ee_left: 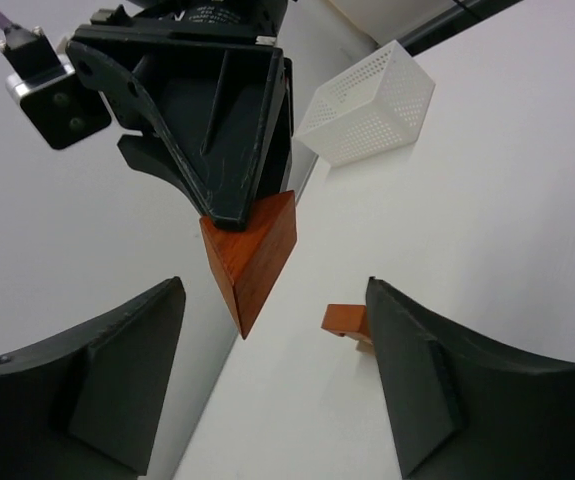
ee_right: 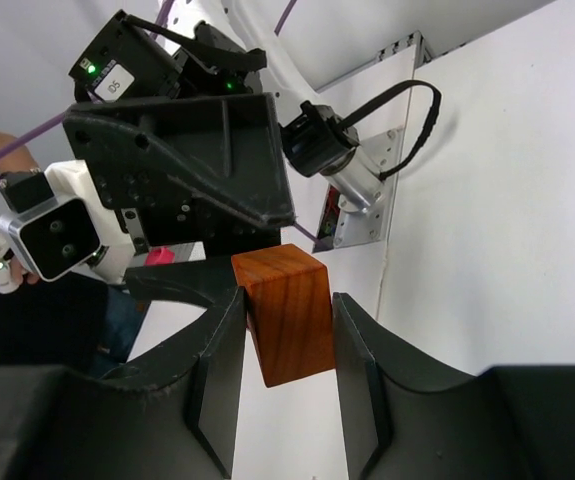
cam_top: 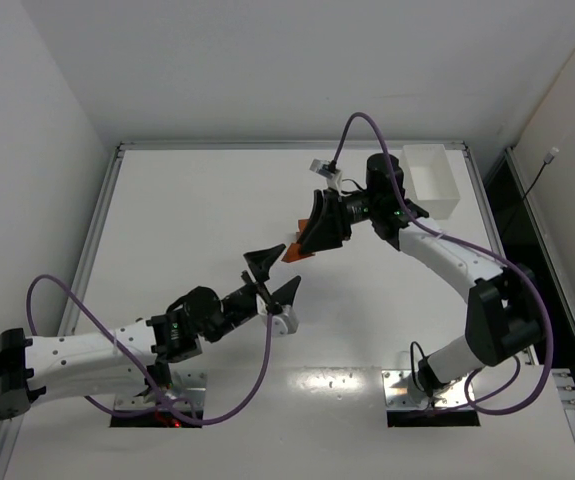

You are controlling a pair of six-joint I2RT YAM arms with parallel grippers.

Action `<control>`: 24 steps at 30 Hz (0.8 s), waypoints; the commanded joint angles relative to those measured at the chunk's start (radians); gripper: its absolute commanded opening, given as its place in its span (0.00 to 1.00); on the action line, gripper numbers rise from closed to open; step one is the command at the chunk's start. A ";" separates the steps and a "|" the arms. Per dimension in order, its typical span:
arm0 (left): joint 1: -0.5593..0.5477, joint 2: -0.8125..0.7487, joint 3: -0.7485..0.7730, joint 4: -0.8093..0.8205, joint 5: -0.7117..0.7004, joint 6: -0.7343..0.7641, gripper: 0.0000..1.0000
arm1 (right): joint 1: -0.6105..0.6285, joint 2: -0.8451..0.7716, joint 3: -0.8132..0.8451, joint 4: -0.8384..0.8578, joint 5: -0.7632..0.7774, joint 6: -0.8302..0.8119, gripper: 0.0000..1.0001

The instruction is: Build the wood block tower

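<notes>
The reddish-brown wedge is pinched in the right gripper, whose jaws are closed narrow on two of its flat faces, with the pointed end sticking out beyond the fingertips and clear of the worktop. The left gripper faces it tip to tip, jaws spread wide with nothing between them; the wedge's point hangs just ahead of that gap and touches neither finger

The wedge looks like solid hardwood: light, rigid and not fragile, but smooth and glossy, so it could slide or twist in a weak pinch. The sloped faces are poor places to hold, since they would tend to squeeze it out of the jaws. The parallel flat sides, as gripped now, are the safer hold, taken low enough to leave the base free for setting down

A second reddish-brown piece lies on a lighter block on the worktop beside the left gripper's far finger and is partly hidden by it, so its shape is unclear. The white bin sits behind the right gripper, well apart. These two are the only stacked blocks in view. The chief obstruction is the left gripper itself, close in front of the held wedge; a careless move could knock it askew
</notes>
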 commanded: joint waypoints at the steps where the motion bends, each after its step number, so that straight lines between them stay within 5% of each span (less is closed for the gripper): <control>1: -0.015 -0.004 0.016 0.024 -0.021 -0.016 0.74 | -0.001 -0.035 0.012 0.063 -0.006 -0.010 0.00; 8: -0.033 -0.013 0.088 -0.072 -0.218 -0.081 0.88 | -0.060 -0.124 -0.087 -0.091 0.178 -0.060 0.00; 14: 0.025 -0.025 0.191 -0.241 -0.361 -0.234 0.91 | -0.031 -0.284 -0.163 -0.303 0.691 -0.157 0.00; 16: 0.079 -0.010 0.243 -0.319 -0.416 -0.309 0.99 | 0.009 -0.357 -0.188 -0.340 0.996 -0.157 0.00; 24: 0.332 0.013 0.348 -0.580 -0.429 -0.658 0.99 | 0.159 -0.396 -0.185 -0.428 1.511 -0.217 0.00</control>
